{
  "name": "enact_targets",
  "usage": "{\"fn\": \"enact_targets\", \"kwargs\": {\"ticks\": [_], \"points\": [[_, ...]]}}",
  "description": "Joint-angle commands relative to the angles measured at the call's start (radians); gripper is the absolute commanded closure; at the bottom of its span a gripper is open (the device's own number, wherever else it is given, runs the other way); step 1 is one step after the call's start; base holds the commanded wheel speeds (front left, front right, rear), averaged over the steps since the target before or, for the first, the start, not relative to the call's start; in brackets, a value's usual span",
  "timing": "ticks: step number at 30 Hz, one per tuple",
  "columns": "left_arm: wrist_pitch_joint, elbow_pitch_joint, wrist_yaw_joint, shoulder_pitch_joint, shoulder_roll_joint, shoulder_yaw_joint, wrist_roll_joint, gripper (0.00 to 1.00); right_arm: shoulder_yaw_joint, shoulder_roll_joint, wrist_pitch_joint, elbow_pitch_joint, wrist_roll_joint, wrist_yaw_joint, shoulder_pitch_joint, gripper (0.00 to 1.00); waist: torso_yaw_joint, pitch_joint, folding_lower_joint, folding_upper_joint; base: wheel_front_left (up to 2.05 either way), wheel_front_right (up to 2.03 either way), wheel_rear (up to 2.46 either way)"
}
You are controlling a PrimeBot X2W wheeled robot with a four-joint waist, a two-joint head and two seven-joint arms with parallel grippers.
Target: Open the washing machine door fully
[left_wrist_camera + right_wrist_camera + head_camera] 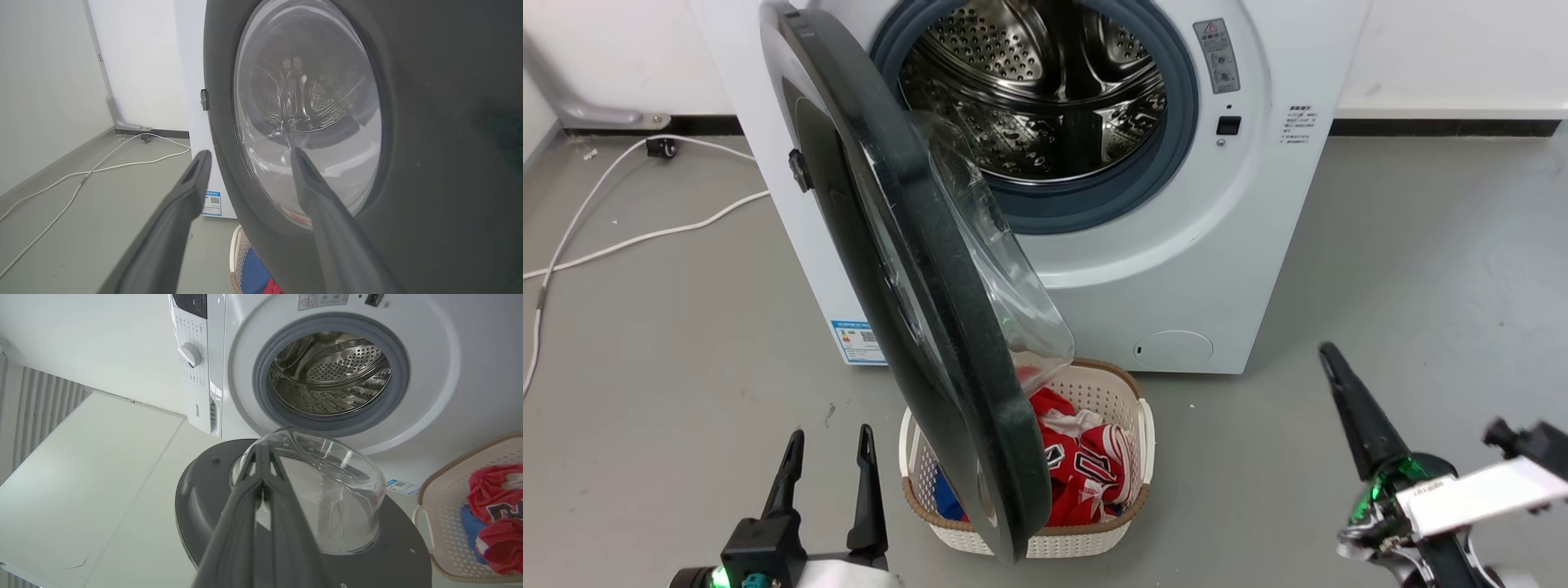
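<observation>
The washing machine door (956, 343), a glossy black disc with a bulging clear glass bowl (1005, 269), stands part-open. It is hinged at 9 o'clock of the porthole in the washing machine (1217, 269), and its free edge is at 6 o'clock, over the basket (1111, 392). The left gripper (830, 437) has its 2 fingers apart, empty, just beside the door. The right gripper (1330, 355) has its fingers together, empty.

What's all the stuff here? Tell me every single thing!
white front-loading washing machine: one, white, by the back wall
round black washing machine door with glass bowl: one, black, open above the basket
perforated steel drum: one, silvery, inside the machine
white plastic laundry basket: one, white with brown rim, before the machine
crumpled clothes: several, red and blue, inside the basket
white cable: one or two, white, floor at left
left tool: one, dark, open, near the door
right tool: one, dark, shut, lower right
</observation>
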Motion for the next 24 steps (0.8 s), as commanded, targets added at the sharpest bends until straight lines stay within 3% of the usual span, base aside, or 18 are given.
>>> {"fn": "enact_targets", "kwargs": {"ticks": [1, 6, 7, 8, 9, 11, 17, 20, 24], "points": [[-0.002, -0.003, 0.002, 0.014, -0.001, 0.001, -0.001, 0.0, -0.009, -0.001, -0.055, -0.002, -0.035, 0.003, 0.031, 1.0, -0.005, -0.008, 0.0002, -0.0001, 0.0, 0.0, 0.0], [-0.002, -0.002, 0.002, 0.024, -0.001, 0.006, -0.001, 0.0, -0.001, -0.032, -0.255, 0.006, -0.186, 0.003, 0.082, 1.0, -0.012, -0.025, 0.0002, -0.0001, 0.0, 0.0, 0.0], [-0.002, -0.002, 0.001, 0.026, -0.001, 0.007, -0.001, 0.0, 0.009, -0.048, -0.305, 0.015, -0.241, 0.002, 0.091, 0.78, -0.012, -0.029, 0.0002, -0.0001, 0.0, 0.0, 0.0], [-0.002, -0.002, 0.001, 0.028, -0.001, 0.008, -0.001, 0.0, 0.028, -0.06, -0.337, 0.021, -0.291, 0.003, 0.097, 0.29, -0.013, -0.032, 0.0002, -0.0001, 0.0, 0.0, 0.0], [-0.002, -0.003, 0.002, 0.029, -0.001, 0.008, -0.002, 0.0, 0.035, -0.067, -0.365, 0.029, -0.348, 0.002, 0.102, 0.0, -0.014, -0.035, 0.0002, -0.0001, 0.0, 0.0, 0.0], [-0.002, -0.005, 0.003, 0.032, -0.001, 0.01, -0.002, 0.0, 0.041, -0.079, -0.389, 0.037, -0.473, 0.002, 0.105, 0.0, -0.016, -0.039, 0.0002, -0.0001, 0.0, 0.0, 0.0], [-0.002, -0.008, 0.003, 0.029, -0.001, 0.011, -0.003, 0.0, -0.062, -0.013, -0.393, -0.069, -0.96, 0.002, 0.107, 0.0, -0.021, -0.04, 0.0002, -0.0001, 0.0, 0.0, 0.0], [-0.002, -0.007, 0.003, 0.03, -0.001, 0.008, -0.005, 0.0, -0.064, 0.005, -0.393, -0.124, -1.197, 0.002, 0.124, 0.0, -0.019, -0.041, 0.0002, -0.0001, 0.0, 0.0, 0.0], [-0.002, -0.008, 0.008, 0.029, -0.001, 0.004, -0.007, 0.0, -0.094, 0.04, -0.393, -0.135, -1.346, 0.001, 0.146, 0.0, -0.017, -0.039, 0.0002, -0.0001, 0.0, 0.0, 0.0]]}}
